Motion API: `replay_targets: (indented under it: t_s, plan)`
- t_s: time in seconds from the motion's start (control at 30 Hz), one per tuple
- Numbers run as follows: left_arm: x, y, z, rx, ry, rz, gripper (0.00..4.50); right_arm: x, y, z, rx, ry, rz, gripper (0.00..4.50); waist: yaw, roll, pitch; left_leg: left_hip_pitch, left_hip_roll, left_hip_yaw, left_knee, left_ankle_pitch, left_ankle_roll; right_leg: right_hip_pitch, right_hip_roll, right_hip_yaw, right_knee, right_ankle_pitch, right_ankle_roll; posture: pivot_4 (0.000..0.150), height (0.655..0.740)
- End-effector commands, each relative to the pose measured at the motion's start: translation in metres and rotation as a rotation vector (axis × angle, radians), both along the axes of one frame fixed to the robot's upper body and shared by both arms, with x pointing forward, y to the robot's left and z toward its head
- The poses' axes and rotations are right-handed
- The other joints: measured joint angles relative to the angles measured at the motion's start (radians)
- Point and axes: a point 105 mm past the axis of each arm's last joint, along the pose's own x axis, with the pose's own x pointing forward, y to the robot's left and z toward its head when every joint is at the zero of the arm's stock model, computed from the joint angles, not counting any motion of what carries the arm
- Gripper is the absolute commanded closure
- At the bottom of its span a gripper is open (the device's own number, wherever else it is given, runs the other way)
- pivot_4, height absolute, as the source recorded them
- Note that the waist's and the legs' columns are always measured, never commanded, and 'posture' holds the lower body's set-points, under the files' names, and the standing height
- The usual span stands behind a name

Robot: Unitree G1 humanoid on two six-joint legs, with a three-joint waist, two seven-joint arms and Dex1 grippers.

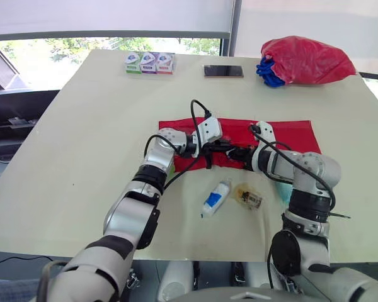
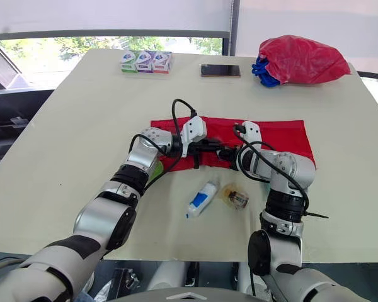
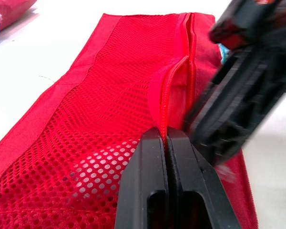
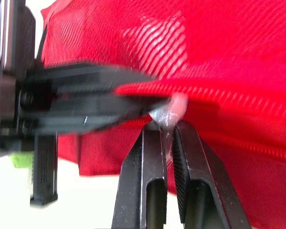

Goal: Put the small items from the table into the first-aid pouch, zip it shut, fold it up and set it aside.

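The cream table [image 1: 82,126] carries the red first-aid pouch [image 1: 290,135] at its middle. The pouch lies opened out flat, with its long axis running across the table from the robot's left to its right. Its mesh face is up, and the zip [image 3: 190,57] runs along that same length, parted where the grippers meet.

The left arm reaches forward from the near left with a bent elbow, its forearm turned inward to the right. The right arm is bent sharply at the elbow, its forearm turned inward to the left. The two grippers meet nearly tip to tip over the near half of the pouch, about midway along it.

The left gripper [image 3: 167,136] has its jaws pressed together on the red fabric edge beside the zip, lifting it into a small ridge. The right gripper [image 4: 166,126] has its jaws narrow, pinching a small clear-wrapped item [image 4: 169,112] right at the raised edge. What the item is cannot be told.

A bulging red bag [image 1: 309,60] sits at the far right corner. A row of three small boxes [image 1: 150,63] and a phone [image 1: 223,71] lie along the far edge.

Near the robot, just in front of the pouch, a white-and-blue tube [image 1: 215,198] lies tilted. Beside it is a small amber vial [image 1: 249,197] in clear wrap.
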Motion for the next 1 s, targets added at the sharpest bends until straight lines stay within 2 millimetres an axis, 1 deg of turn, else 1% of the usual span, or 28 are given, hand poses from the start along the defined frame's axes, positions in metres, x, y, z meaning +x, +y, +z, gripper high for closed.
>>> replay_targets:
  t_s: [0.03, 0.17, 0.3, 0.33, 0.37, 0.43, 0.47, 0.53, 0.63, 0.73, 0.83, 1.0]
  plan:
    - [-0.006, -0.011, 0.005, -0.007, -0.021, -0.051, 4.5, 0.003, 0.049, 0.036, 0.157, -0.078, 0.074, 4.41, -0.002, 0.0, 0.0, 0.0, 0.0, 0.0, 0.0, 0.0, 0.0, 0.0, 0.0, 0.0, 0.0, 0.0, 0.0, 0.15, 0.74]
    - [-0.008, -0.013, 0.004, -0.008, -0.017, -0.058, 4.5, 0.009, 0.057, 0.038, 0.222, -0.066, 0.048, 4.41, -0.01, 0.0, 0.0, 0.0, 0.0, 0.0, 0.0, 0.0, 0.0, 0.0, 0.0, 0.0, 0.0, 0.0, 0.0, 0.15, 0.74]
    - [-0.008, -0.012, 0.004, -0.006, -0.014, -0.055, 4.5, 0.008, 0.062, 0.039, 0.236, -0.075, 0.073, 4.41, -0.019, 0.0, 0.0, 0.0, 0.0, 0.0, 0.0, 0.0, 0.0, 0.0, 0.0, 0.0, 0.0, 0.0, 0.0, 0.15, 0.74]
    - [-0.008, -0.012, 0.004, -0.006, -0.014, -0.053, 4.5, 0.006, 0.062, 0.038, 0.228, -0.078, 0.081, 3.74, -0.021, 0.001, 0.0, 0.0, 0.0, 0.0, -0.001, 0.0, 0.0, 0.0, 0.0, 0.001, 0.0, 0.0, 0.0, 0.15, 0.74]
    - [-0.007, -0.012, 0.003, -0.005, -0.014, -0.051, 4.5, 0.005, 0.061, 0.037, 0.211, -0.08, 0.09, 3.43, -0.021, 0.001, 0.0, 0.0, 0.0, 0.0, -0.001, 0.0, 0.0, 0.0, 0.0, 0.001, 0.0, 0.0, 0.0, 0.15, 0.74]
    - [-0.007, -0.011, 0.003, -0.004, -0.013, -0.048, 4.5, 0.002, 0.057, 0.032, 0.169, -0.086, 0.104, 2.52, -0.022, 0.001, 0.0, 0.0, 0.001, 0.0, -0.001, 0.0, 0.0, 0.0, 0.0, 0.001, 0.0, 0.0, 0.0, 0.15, 0.74]
    - [-0.007, -0.011, 0.003, -0.003, -0.012, -0.047, 4.5, 0.0, 0.055, 0.029, 0.142, -0.091, 0.115, 1.95, -0.022, 0.001, 0.0, 0.0, 0.001, 0.0, -0.001, 0.0, 0.0, 0.0, 0.0, 0.001, 0.0, 0.0, 0.0, 0.15, 0.74]
    - [-0.006, -0.009, 0.002, -0.001, -0.011, -0.044, 4.5, -0.004, 0.047, 0.023, 0.082, -0.103, 0.138, 1.29, -0.022, 0.001, -0.001, 0.001, 0.001, 0.0, -0.001, 0.0, 0.0, 0.0, 0.0, 0.001, 0.0, 0.0, 0.0, 0.15, 0.74]
    - [-0.005, -0.007, 0.002, 0.003, -0.011, -0.038, 4.5, -0.009, 0.035, 0.015, 0.008, -0.125, 0.16, 1.29, -0.021, 0.002, -0.001, 0.001, 0.001, 0.001, -0.001, -0.002, 0.004, 0.0, 0.0, 0.001, 0.0, 0.0, 0.0, 0.15, 0.74]
    - [-0.004, -0.006, 0.002, 0.004, -0.011, -0.032, 4.5, -0.012, 0.025, 0.012, -0.047, -0.153, 0.194, 1.29, -0.02, 0.002, -0.001, 0.001, 0.0, 0.001, -0.001, -0.002, 0.004, 0.0, 0.0, 0.001, 0.0, 0.0, 0.0, 0.15, 0.74]
    - [-0.003, -0.006, 0.002, 0.007, -0.011, -0.029, 4.5, -0.017, 0.014, 0.013, -0.1, -0.198, 0.25, 1.29, -0.021, 0.003, -0.001, 0.0, 0.0, 0.0, -0.001, -0.002, 0.004, 0.0, 0.0, 0.001, -0.001, 0.0, 0.0, 0.15, 0.74]
    - [-0.001, -0.005, 0.002, 0.01, -0.011, -0.023, 4.5, -0.027, 0.005, 0.017, -0.169, -0.265, 0.377, 1.29, -0.019, 0.003, -0.001, 0.0, 0.001, 0.0, -0.001, -0.003, 0.005, 0.0, 0.001, 0.001, -0.001, 0.0, 0.0, 0.15, 0.74]
